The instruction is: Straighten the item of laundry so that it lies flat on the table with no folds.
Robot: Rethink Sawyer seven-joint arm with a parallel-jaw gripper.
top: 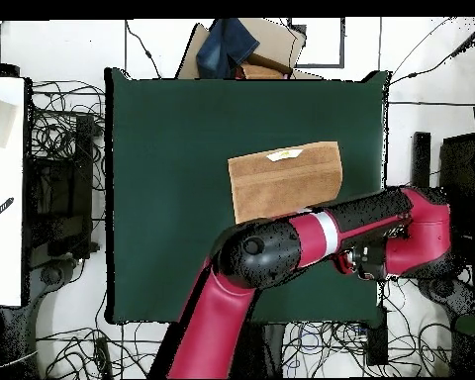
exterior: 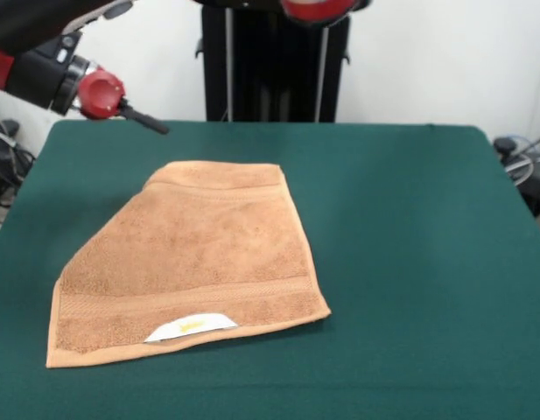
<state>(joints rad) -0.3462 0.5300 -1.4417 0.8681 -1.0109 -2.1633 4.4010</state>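
The item of laundry (exterior: pixel 195 254), a light orange-tan terry towel, lies on the dark green table (exterior: pixel 410 262) left of centre. One far corner is folded in, which leaves a long slanted edge on its left side. Its white label (exterior: pixel 191 326) with a yellow mark shows at the near hem. Seen from overhead, the towel (top: pixel 286 178) lies right of centre and the red arm (top: pixel 321 237) crosses over its lower edge. My gripper (exterior: pixel 140 117) hangs above the far left corner of the table, away from the towel, and it is closed and empty.
A cardboard box with a blue cloth (top: pixel 237 47) stands just beyond the table's top edge in the overhead view. Tangled cables (top: pixel 63 148) lie on the floor around the table. A white surface (top: pixel 4 188) lies at the left.
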